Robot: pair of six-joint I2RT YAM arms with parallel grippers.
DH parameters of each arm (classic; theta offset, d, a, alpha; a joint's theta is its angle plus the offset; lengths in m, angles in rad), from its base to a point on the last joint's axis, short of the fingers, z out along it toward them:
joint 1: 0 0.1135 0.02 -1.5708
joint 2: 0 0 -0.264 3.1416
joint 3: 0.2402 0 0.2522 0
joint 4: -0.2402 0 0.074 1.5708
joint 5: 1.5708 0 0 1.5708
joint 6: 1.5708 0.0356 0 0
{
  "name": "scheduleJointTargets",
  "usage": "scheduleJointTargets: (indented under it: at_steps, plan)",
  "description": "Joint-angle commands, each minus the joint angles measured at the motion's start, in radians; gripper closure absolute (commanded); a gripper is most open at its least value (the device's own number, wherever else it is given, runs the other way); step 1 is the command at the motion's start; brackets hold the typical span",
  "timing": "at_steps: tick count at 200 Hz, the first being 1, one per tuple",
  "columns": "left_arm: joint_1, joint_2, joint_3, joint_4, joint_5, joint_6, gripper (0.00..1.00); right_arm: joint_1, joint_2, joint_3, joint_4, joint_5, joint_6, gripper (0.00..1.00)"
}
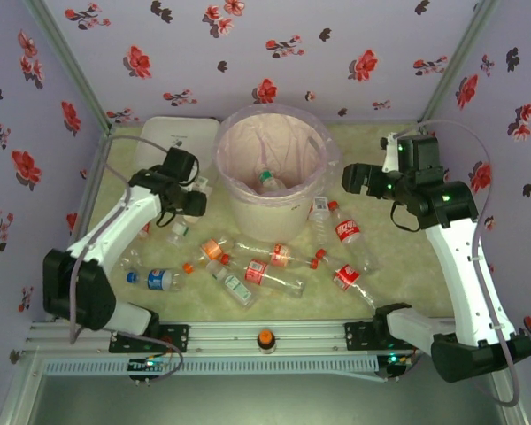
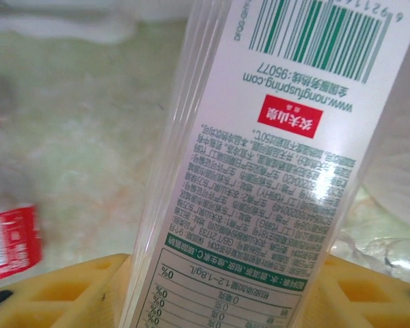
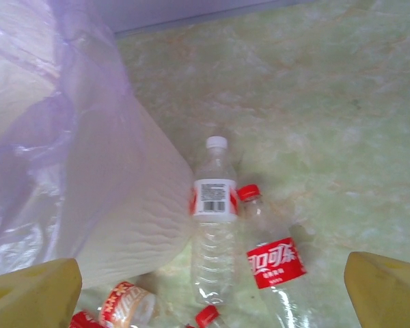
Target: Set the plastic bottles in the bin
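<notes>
Pink bag lining shows round the rim of the white bin (image 1: pixel 257 212), which stands at the back middle of the table (image 1: pixel 398 257) with one green-capped bottle (image 1: pixel 267 181) lying inside it. Over on the left side, the left gripper (image 1: pixel 193 202) sits just beside the bin's wall, its yellow fingers (image 2: pixel 68 294) pinching a clear labelled bottle (image 2: pixel 273 171), white and green print, that runs out from between them. By the bin's right side hangs the right gripper (image 1: pixel 350 177), fingers spread wide with nothing between them. Below it a white-capped bottle (image 3: pixel 213 225) lies just beside the bin's foot, and a red-labelled bottle (image 3: pixel 273 263) lies next to that. Other bottles (image 1: pixel 248 270) lie scattered on the table in front of the bin, between the two arms. A white box (image 1: pixel 181 133) sits behind the left gripper, next to the bin
</notes>
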Motion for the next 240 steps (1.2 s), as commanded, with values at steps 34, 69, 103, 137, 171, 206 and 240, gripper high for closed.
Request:
scheduleJointTargets:
  at_steps: [34,69,103,137,171,206,240]
  plan:
    - [0.027,-0.108,0.289,-0.217,-0.137,0.065,0.75,-0.019,0.012,-0.050,0.249,-0.374,0.162,0.01]
    - [-0.015,-0.105,0.508,-0.263,-0.068,0.044,1.00,-0.023,0.046,-0.095,0.308,-0.354,0.186,0.01]
    - [-0.142,-0.036,0.762,-0.368,-0.134,0.057,1.00,-0.040,0.098,-0.142,0.383,-0.442,0.185,0.01]
    - [-0.272,0.038,0.968,-0.425,-0.179,0.062,1.00,-0.040,0.137,-0.179,0.393,-0.450,0.170,0.01]
    - [-0.416,0.224,1.167,-0.481,-0.234,0.114,1.00,-0.041,0.158,-0.204,0.401,-0.459,0.174,0.01]
    - [-0.499,0.485,1.437,-0.581,-0.257,0.137,1.00,-0.041,0.144,-0.224,0.412,-0.446,0.182,0.01]
    - [-0.503,0.568,1.386,-0.546,-0.189,0.151,1.00,-0.040,0.130,-0.231,0.404,-0.432,0.181,0.01]
